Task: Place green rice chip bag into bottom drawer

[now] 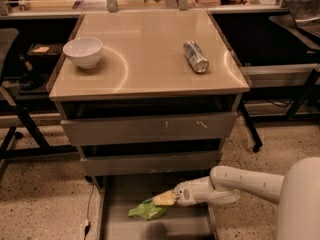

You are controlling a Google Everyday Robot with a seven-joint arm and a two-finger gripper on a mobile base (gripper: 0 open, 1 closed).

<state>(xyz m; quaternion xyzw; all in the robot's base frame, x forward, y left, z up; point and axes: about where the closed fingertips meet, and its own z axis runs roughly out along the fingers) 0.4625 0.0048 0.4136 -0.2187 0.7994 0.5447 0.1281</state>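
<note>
Your tool point(165, 199) sat low over the open bottom drawer point(117, 229), arm in from the right, pinched on the right end of the green rice chip bag point(146, 210). The bag trailed left and slightly down from the tool, long axis roughly across the drawer, inside the rails. Whether it touched the floor, you couldn't tell. Letting go looked like your next call. Farther back were the two upper drawers point(150, 129), then the tabletop point(150, 79) with can point(195, 57) and bowl point(83, 51).
</note>
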